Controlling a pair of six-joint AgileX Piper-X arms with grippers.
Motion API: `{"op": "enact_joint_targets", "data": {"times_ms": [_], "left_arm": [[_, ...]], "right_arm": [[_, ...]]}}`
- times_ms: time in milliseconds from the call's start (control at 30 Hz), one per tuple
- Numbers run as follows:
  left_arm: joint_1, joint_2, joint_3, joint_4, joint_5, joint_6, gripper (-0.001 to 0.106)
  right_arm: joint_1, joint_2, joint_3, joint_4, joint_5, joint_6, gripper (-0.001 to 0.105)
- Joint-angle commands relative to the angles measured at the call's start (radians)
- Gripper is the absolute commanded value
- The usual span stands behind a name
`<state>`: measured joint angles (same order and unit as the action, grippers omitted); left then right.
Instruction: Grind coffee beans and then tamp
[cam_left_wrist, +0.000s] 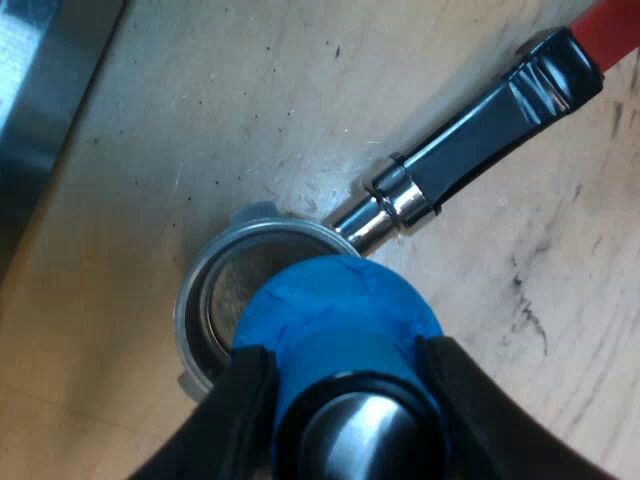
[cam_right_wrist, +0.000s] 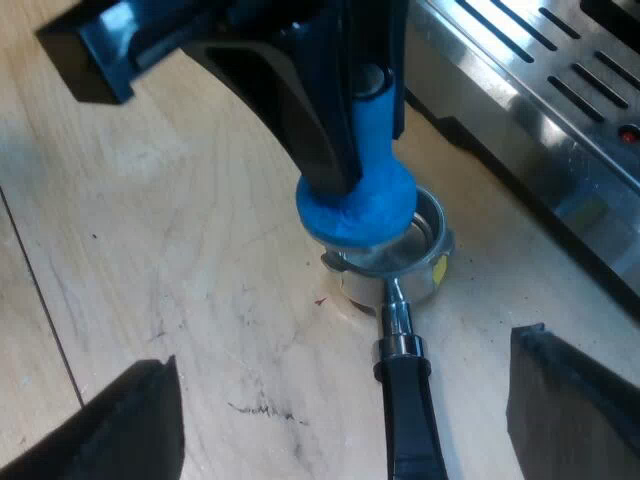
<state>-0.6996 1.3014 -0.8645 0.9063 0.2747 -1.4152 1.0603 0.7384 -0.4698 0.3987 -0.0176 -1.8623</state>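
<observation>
Tamper (cam_left_wrist: 340, 300) grasped by left pincer (cam_left_wrist: 345, 368), at holder (cam_left_wrist: 385, 210) | right pincer (cam_right_wrist: 345, 392) released

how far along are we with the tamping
Done: the holder lies loose on the table by the machine. In hand: the left gripper is shut on the blue tamper at its rim. Left: pressing down, probably. Grounds inside: cannot tell. The right gripper is open over the handle.

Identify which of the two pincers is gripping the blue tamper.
The left pincer: it clamps the blue tamper at the metal holder; the right pincer is open and empty.
</observation>
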Motion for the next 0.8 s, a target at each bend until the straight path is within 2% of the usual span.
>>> {"op": "enact_joint_targets", "data": {"times_ms": [33,300,567,800], "left_arm": [[-0.001,0.010,-0.007,-0.018,-0.016,0.000,0.000],[-0.001,0.042,-0.007,-0.032,-0.059,0.000,0.000],[-0.001,0.062,-0.005,-0.035,-0.060,0.000,0.000],[-0.001,0.062,-0.005,-0.046,-0.008,0.000,0.000]], "right_arm": [[0.002,-0.003,-0.003,-0.014,-0.002,-0.002,0.069],[0.002,-0.003,-0.003,-0.014,-0.002,-0.002,0.069],[0.002,-0.003,-0.003,-0.014,-0.002,-0.002,0.069],[0.002,-0.003,-0.003,-0.014,-0.002,-0.002,0.069]]}}
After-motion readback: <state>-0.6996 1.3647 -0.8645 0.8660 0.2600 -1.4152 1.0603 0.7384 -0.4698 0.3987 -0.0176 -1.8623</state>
